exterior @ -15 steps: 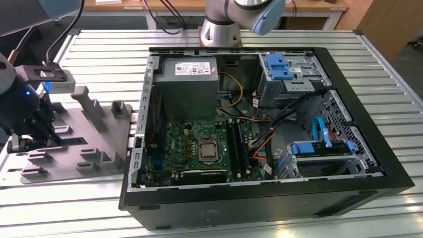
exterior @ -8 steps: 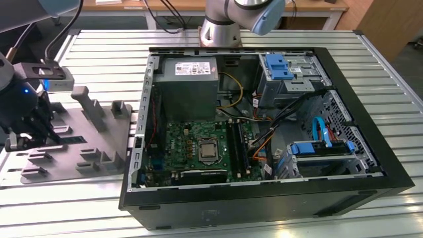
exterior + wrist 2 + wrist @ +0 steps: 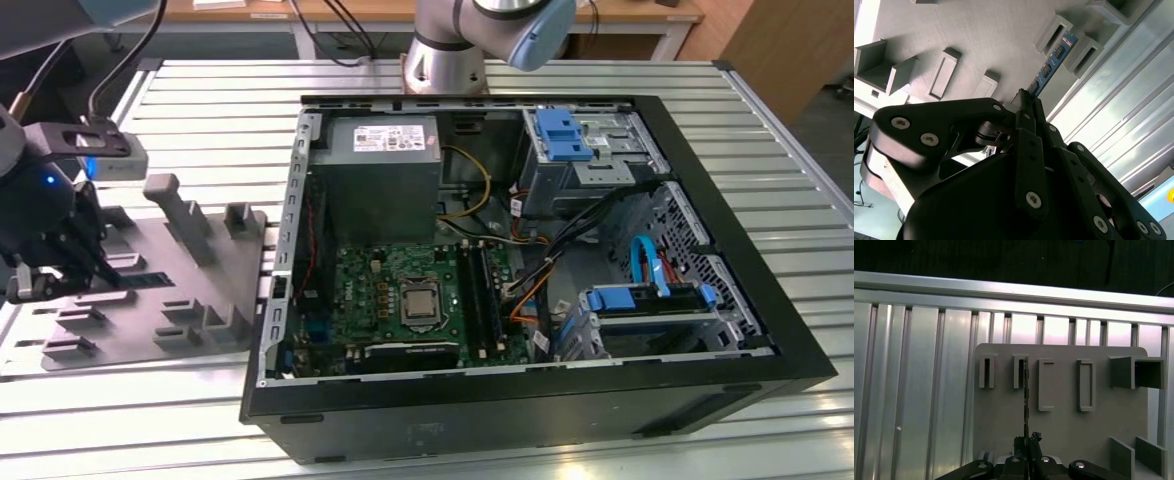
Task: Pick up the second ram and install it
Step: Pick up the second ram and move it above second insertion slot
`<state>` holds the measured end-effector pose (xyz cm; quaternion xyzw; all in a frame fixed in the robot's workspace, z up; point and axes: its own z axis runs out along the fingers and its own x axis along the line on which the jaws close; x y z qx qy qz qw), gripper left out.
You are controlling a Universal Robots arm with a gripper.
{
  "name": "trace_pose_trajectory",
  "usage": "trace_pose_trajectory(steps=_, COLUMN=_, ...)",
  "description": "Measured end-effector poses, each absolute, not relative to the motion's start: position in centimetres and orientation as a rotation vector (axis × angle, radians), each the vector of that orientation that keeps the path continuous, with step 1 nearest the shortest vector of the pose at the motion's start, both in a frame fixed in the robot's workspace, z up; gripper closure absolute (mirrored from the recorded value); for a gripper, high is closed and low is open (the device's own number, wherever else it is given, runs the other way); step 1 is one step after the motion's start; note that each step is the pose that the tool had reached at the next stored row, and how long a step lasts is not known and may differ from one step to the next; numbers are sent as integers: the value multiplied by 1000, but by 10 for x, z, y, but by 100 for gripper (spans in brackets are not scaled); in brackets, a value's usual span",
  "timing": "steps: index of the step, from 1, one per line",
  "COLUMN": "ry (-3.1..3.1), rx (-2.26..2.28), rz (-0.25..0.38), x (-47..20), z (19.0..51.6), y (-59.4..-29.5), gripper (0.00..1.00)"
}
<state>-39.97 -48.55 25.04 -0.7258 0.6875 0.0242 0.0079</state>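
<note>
Black claw [image 3: 1025, 100] is pinched nearly closed on one end of the ram [image 3: 1051, 62]. The ram stands on edge over the grey holder [image 3: 994, 35], its far end at a raised slot. Holder lies on the ribbed counter [image 3: 919, 390], beside the open case [image 3: 534, 250].

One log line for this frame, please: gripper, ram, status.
gripper: fingers shut on second ram | ram: far end between raised blocks of grey holder plate | computer case: open, ram not yet installed
</note>
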Motion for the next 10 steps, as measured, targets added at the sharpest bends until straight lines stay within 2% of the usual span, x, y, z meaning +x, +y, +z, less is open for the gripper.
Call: trace_pose_trajectory(steps=10, ry=2149, rx=-2269, rz=76, x=-400, z=257, y=-485, gripper=86)
